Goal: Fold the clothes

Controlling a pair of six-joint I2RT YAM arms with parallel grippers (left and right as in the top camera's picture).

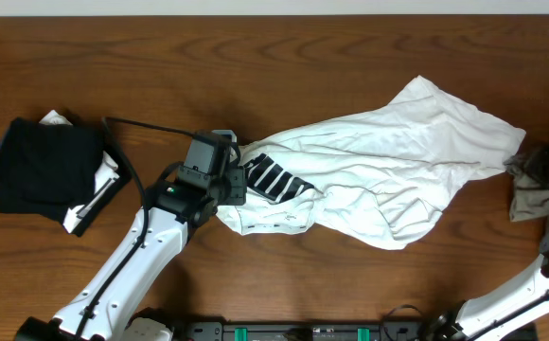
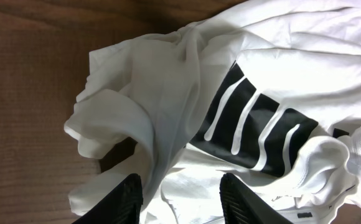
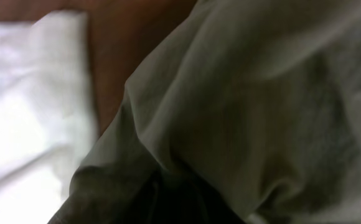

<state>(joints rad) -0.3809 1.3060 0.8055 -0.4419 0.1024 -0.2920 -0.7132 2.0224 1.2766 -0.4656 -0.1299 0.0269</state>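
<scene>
The white T-shirt [image 1: 388, 170] lies crumpled across the middle of the table, with a black striped print [image 1: 273, 177] at its left end. My left gripper [image 1: 239, 182] sits over that end. In the left wrist view its fingers [image 2: 126, 200] stand apart, and the shirt's white cloth [image 2: 168, 106] lies between and under them beside the print [image 2: 255, 130]. At the right edge my right gripper [image 1: 544, 166] holds the grey-beige garment [image 1: 532, 197]. In the right wrist view that grey-beige garment [image 3: 249, 106] gathers into the dark jaws and hides the right gripper [image 3: 187, 199].
A dark folded garment [image 1: 43, 169] lies at the far left on the wooden table [image 1: 256, 57]. A black cable [image 1: 151, 126] runs along the left arm. The white shirt's edge [image 3: 25, 112] lies just left of the grey garment.
</scene>
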